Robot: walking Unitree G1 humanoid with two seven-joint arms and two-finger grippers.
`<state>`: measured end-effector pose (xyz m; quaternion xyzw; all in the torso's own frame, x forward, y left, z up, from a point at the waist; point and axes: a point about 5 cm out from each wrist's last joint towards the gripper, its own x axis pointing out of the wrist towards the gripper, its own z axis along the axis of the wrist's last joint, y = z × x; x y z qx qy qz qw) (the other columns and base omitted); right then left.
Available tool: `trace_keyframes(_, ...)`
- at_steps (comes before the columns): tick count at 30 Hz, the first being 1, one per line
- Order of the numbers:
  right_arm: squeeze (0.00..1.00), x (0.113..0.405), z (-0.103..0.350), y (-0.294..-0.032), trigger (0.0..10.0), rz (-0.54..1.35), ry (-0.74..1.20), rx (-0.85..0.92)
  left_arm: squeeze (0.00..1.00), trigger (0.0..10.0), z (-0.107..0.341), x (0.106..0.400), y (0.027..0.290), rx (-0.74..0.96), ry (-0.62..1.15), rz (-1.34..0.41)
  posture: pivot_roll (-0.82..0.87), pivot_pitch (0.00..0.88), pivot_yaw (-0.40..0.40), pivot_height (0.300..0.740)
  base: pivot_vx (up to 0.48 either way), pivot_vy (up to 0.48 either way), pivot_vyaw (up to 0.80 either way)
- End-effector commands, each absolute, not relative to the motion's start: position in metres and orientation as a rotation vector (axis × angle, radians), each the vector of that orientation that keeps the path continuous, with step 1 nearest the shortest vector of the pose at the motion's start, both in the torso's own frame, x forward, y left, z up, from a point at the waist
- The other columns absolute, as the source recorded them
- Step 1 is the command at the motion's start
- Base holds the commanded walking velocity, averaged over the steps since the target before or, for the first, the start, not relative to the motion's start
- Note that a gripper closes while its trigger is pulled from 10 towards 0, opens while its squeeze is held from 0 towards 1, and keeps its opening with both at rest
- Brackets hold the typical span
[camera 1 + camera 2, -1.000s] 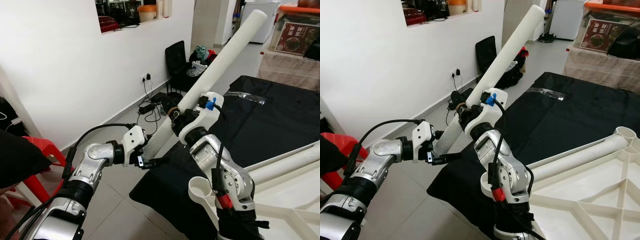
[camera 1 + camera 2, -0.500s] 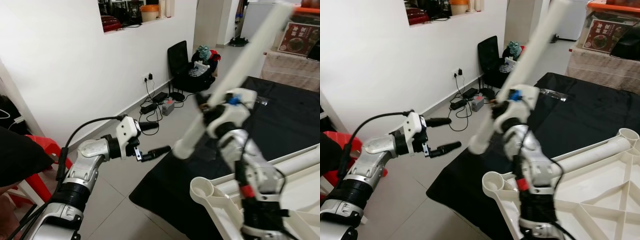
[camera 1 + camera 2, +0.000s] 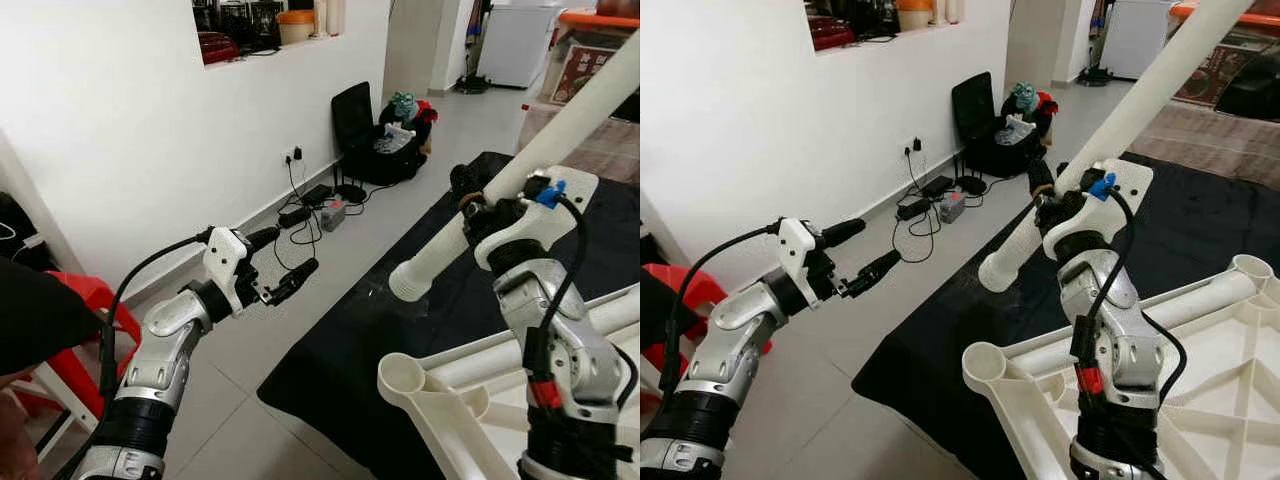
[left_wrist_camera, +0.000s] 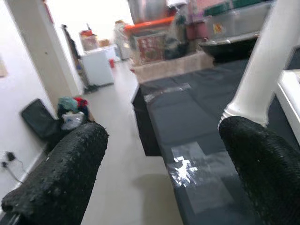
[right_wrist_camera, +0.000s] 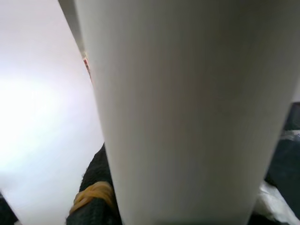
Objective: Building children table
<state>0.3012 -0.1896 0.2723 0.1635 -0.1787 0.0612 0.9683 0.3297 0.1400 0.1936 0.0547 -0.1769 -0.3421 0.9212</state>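
Right claw [image 3: 1055, 200] clamped on the long white plastic tube leg [image 3: 1120, 125], has swung it rightward toward the white table frame's round socket [image 3: 985, 362]; left claw [image 3: 285, 268], fingers apart, has let go. Insertion probably next.

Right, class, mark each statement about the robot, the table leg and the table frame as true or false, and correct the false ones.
1. The right gripper holds the white table leg. True.
2. The left gripper is clamped on the same leg. False: it is open, out over the floor, apart from the leg.
3. The leg stands upright. False: it is tilted, lower end toward the robot's left.
4. The white table frame lies on a black cloth. True.
5. The leg's lower end sits in the frame's corner socket. False: it hangs above it.
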Motion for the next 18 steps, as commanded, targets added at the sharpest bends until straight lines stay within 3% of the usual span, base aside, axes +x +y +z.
trace_keyframes(1, 0.0, 0.289, 0.282, -0.183, 0.0, 0.197, -0.423, 0.367, 0.35, 10.0, 0.19, 0.327, 0.141, 0.093, -0.345, -0.672, -0.01, 0.0, -0.011, 0.74, 0.0, 0.0, 0.0)
trace_keyframes(2, 0.0, 0.281, 0.284, -0.178, 0.0, 0.243, -0.447, 0.381, 0.14, 10.0, 0.188, 0.325, 0.138, 0.087, -0.34, -0.668, -0.01, 0.0, -0.011, 0.74, 0.0, 0.0, 0.0)
trace_keyframes(3, 0.0, 0.275, 0.284, -0.174, 0.0, 0.284, -0.455, 0.389, 0.05, 10.0, 0.186, 0.322, 0.135, 0.081, -0.335, -0.67, -0.01, 0.0, -0.011, 0.74, 0.0, 0.0, 0.0)
trace_keyframes(5, 0.0, 0.272, 0.281, -0.17, 0.0, 0.307, -0.446, 0.395, 0.0, 10.0, 0.185, 0.32, 0.133, 0.08, -0.331, -0.672, -0.01, 0.0, -0.01, 0.74, 0.0, 0.0, 0.0)
trace_keyframes(14, 0.0, 0.265, 0.263, -0.161, 0.0, 0.322, -0.378, 0.422, 0.0, 10.0, 0.186, 0.317, 0.127, 0.069, -0.323, -0.661, -0.01, 0.0, -0.011, 0.74, 0.0, 0.0, 0.0)
trace_keyframes(18, 0.0, 0.266, 0.257, -0.158, 0.0, 0.306, -0.359, 0.406, 0.0, 10.0, 0.187, 0.316, 0.123, 0.065, -0.319, -0.671, 0.0, 0.0, -0.013, 0.74, 0.0, -0.435, 0.18)
